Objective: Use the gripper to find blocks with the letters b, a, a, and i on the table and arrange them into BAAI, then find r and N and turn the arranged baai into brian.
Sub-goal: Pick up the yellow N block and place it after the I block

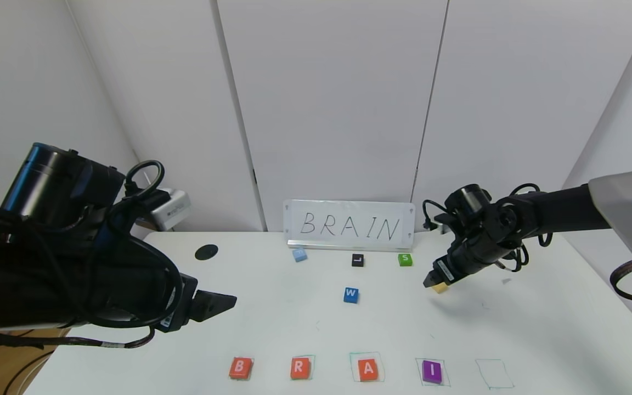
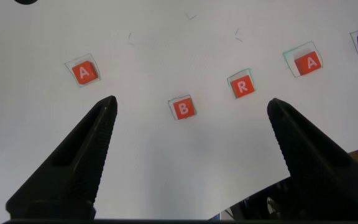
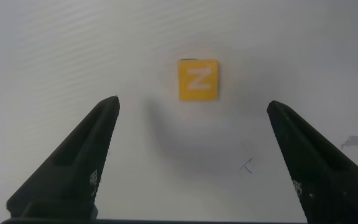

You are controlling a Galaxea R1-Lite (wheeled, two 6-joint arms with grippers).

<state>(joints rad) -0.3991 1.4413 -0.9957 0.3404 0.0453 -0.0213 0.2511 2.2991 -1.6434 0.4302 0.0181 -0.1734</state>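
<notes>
Right gripper (image 1: 438, 283) is hovering over N (image 3: 197, 79), far right of the table (image 1: 541, 329); fingers are standing wide apart, gripping nothing, with the yellow block lying flat between and beyond them. Left gripper (image 1: 214, 304) is hanging open and empty above the near left. Along the front edge B (image 1: 240, 367), R (image 1: 300, 367), A (image 1: 368, 369) and I (image 1: 432, 371) are sitting in a row; a second A (image 2: 84, 73) is lying beyond B.
</notes>
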